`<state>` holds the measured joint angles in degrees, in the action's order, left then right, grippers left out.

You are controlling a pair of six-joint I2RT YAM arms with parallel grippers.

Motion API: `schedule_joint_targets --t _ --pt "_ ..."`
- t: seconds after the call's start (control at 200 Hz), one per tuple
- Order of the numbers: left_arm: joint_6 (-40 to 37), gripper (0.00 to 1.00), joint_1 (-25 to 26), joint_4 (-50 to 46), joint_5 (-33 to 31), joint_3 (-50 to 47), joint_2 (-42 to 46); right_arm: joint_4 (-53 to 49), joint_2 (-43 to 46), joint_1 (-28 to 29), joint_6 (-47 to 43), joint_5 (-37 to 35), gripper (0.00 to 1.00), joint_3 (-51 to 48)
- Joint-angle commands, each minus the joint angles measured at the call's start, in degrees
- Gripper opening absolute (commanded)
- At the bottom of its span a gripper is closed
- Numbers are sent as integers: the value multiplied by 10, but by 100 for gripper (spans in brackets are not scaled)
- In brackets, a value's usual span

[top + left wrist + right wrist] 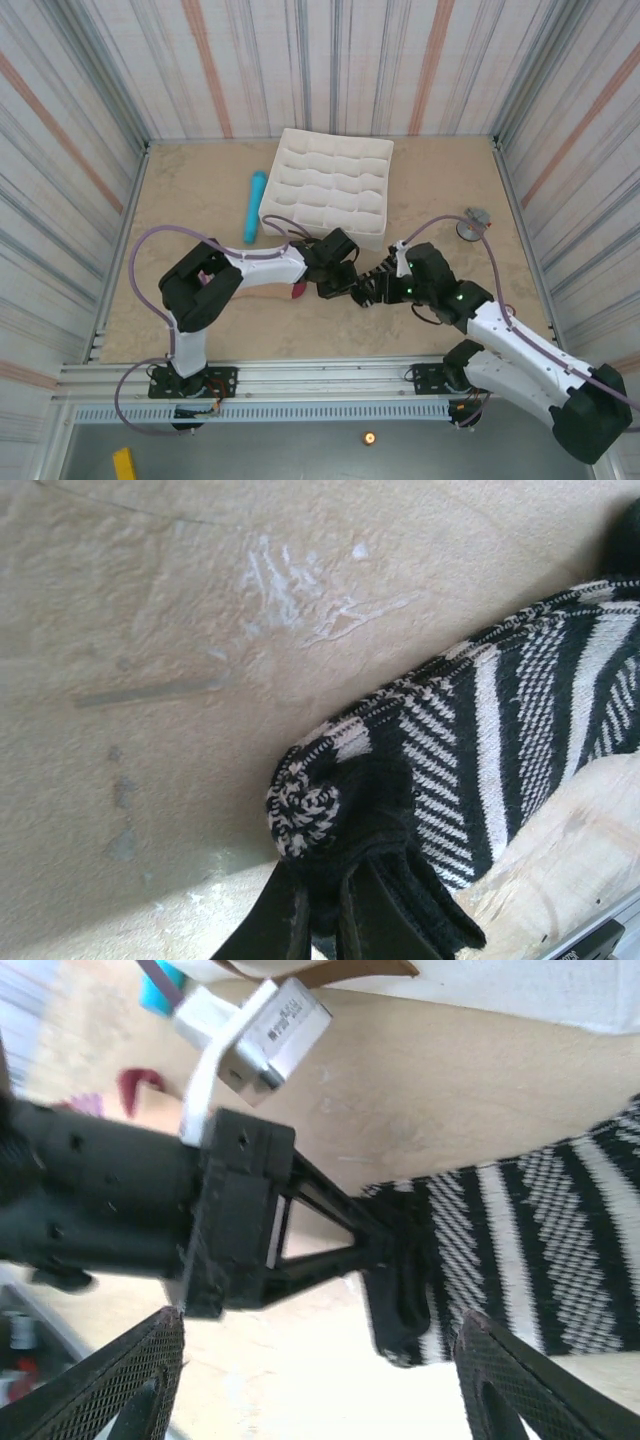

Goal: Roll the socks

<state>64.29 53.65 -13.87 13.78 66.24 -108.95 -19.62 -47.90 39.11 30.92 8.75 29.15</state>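
— Pinching anything, that left gripper (340,880)?

— Yes. Its fingers are closed tight on the bunched end of the black-and-white striped sock (520,730). The rest of that sock lies stretched flat on the tan tabletop (150,630), in the near half of the table between the two grippers.

— And the right gripper (320,1400)?

— Spread wide, with nothing between its fingers. The sock's pinched end lies just ahead of them.

— Where's the other sock?

— The beige sock (296,291) sits under the left arm (260,265), its maroon tip peeking out beside the left gripper.

— Anything else on the table?

— A white compartment tray (328,190) stands at the back, and a light-blue cylinder (253,207) lies just beside its left edge.
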Motion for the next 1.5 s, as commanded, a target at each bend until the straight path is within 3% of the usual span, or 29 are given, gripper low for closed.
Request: schedule_joint_targets --t 0.0,0.326,0.501,1.022,1.493 --pt "-1 0 -7 -34 16 -6 15 -55 -3 78 -60 -170 75 7" --pt "2 0 -25 -24 54 -13 21 -11 -107 282 -93 -409 67 21" --pt "2 0 -38 -22 78 -17 22 66 -171 353 -137 -493 64 11" --pt "-9 0 -57 -31 106 -28 33 275 -357 381 -183 -582 58 -19" --pt "-12 0 -63 -31 119 -28 29 256 -402 392 -118 -597 51 -31"
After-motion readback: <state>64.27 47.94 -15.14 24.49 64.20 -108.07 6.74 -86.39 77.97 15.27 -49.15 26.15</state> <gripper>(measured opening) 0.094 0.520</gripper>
